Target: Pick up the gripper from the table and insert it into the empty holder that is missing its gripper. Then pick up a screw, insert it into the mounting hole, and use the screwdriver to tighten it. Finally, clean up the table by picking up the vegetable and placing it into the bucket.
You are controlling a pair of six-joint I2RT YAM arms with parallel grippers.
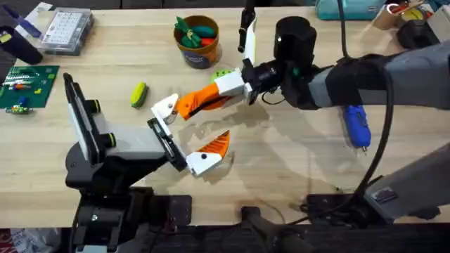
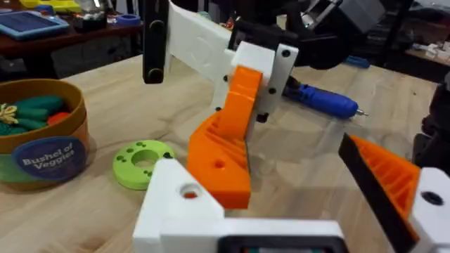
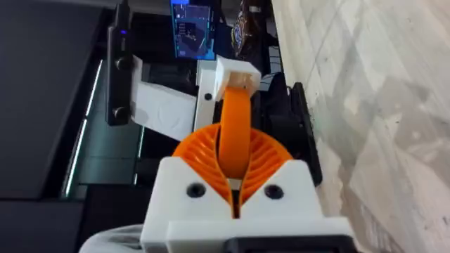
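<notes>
In the centre of the overhead frame, the right gripper (image 1: 214, 97) is clenching the spare gripper (image 3: 235, 119), a smooth orange plastic bar. The left gripper (image 1: 188, 132) is spreading its jaws wide, with only one ribbed pad, just below it. Keeping the bar square to its slot (which slot, I cannot tell) looks wise. At right, the glossy blue screwdriver (image 1: 356, 125) is lying flat. The yellow-green vegetable (image 1: 138, 94) is waiting left of centre, below the round bucket (image 1: 211, 50).

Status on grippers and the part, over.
Right gripper shut on loose gripper part. Left gripper open, close by. Vegetable, screwdriver lying on table.
</notes>
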